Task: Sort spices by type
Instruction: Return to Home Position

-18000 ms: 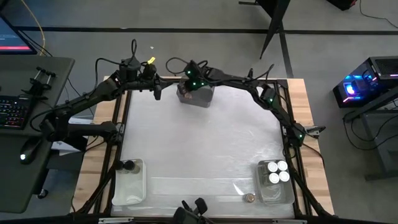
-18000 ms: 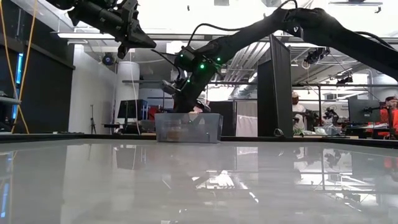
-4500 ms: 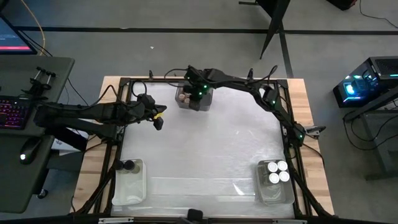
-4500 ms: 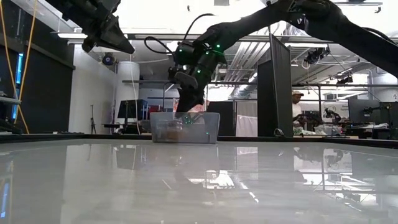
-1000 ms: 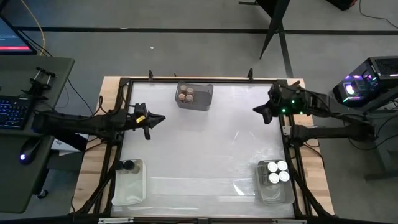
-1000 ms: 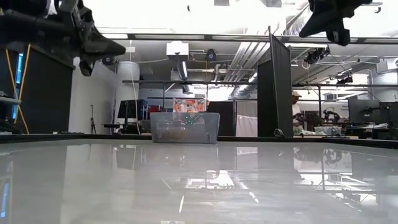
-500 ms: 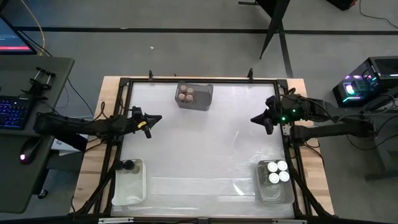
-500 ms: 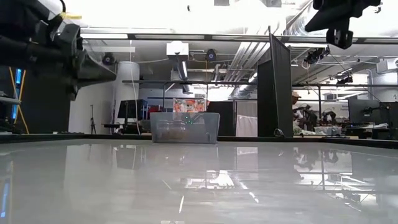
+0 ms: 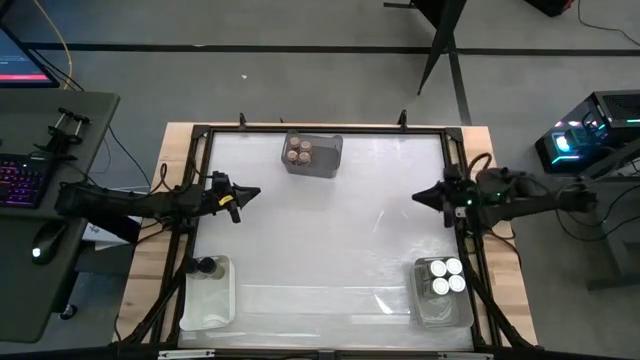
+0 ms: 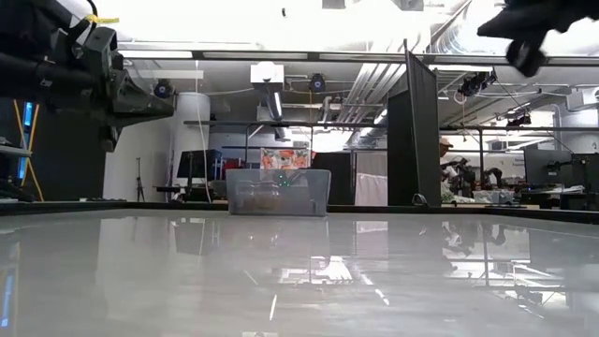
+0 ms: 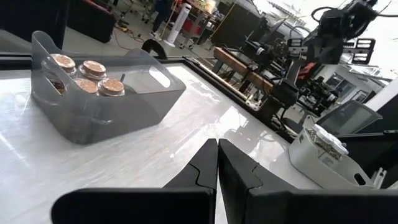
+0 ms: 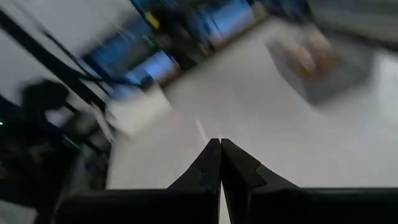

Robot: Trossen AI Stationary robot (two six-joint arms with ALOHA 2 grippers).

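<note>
Four cork-topped spice jars stand in a grey bin at the table's far edge; the left wrist view shows these cork tops inside the grey bin. White-lidded jars sit in a clear bin at the near right corner. A dark-lidded jar stands in a clear bin at the near left corner. My left gripper hovers shut above the table's left side, and my right gripper hovers shut above its right side. Neither holds anything.
A black frame runs round the white table top. The wide middle of the table holds nothing. A desk with a keyboard stands beyond the left edge. People show far off in the room behind.
My right arm has drawn back toward the table's right edge, its gripper shifting a little toward the near edge and staying shut. My left gripper has sunk and pulled toward the near edge. The jar that stood on the table by the near right bin is gone from there; the other jars and bins have hardly moved.
</note>
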